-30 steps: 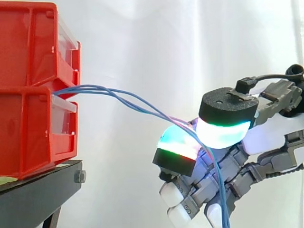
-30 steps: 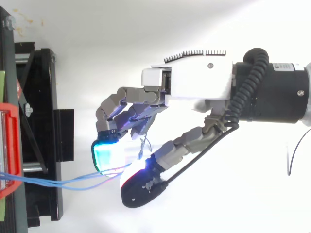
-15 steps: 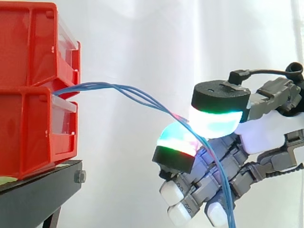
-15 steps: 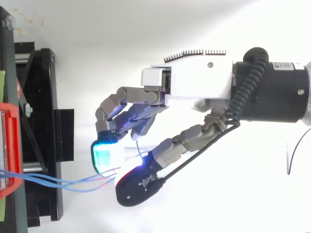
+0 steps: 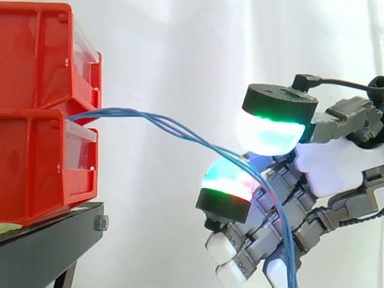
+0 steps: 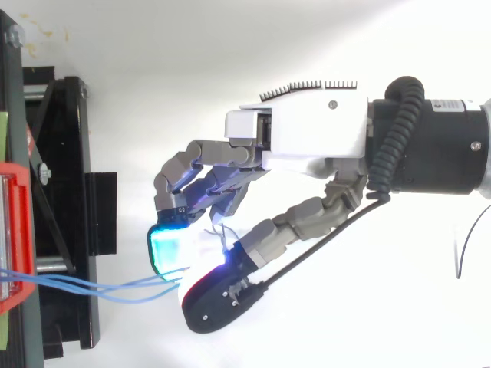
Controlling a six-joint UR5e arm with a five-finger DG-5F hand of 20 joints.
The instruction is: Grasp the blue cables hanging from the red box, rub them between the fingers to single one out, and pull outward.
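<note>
Where 2 red boxes are stacked on a black stand at the left, thin blue cables are seen emerging from between them. Bunched close, they are arched rightward and lie loose between the glowing thumb pad and a curled finger pad of the hand, then hang down past its fingers.
</note>
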